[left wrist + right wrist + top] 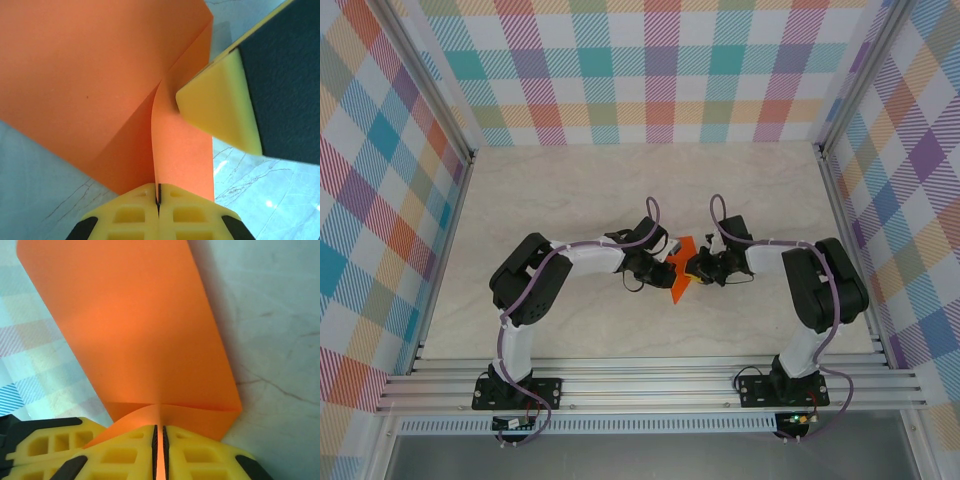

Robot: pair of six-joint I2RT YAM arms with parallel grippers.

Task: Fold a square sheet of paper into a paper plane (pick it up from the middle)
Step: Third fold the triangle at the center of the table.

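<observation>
The square sheet of paper (pixel 680 270) is bright orange and folded. It lies on the table between my two grippers at mid-table. My left gripper (pixel 662 265) is shut on one edge of it. In the left wrist view its yellow jaws (pixel 158 191) pinch a raised flap (pixel 182 150), and a wide folded panel (pixel 85 75) spreads to the left. My right gripper (pixel 697 266) is part open around the opposite edge. In the right wrist view the paper (pixel 135 325) fans out from the jaws (pixel 159 434) with a cross crease just ahead. A right fingertip (pixel 220 107) touches the flap.
The pale marbled tabletop (pixel 620 190) lies under both arms. Checked walls (pixel 650 70) close the back and both sides. An aluminium rail (pixel 650 385) carrying the arm bases runs along the near edge.
</observation>
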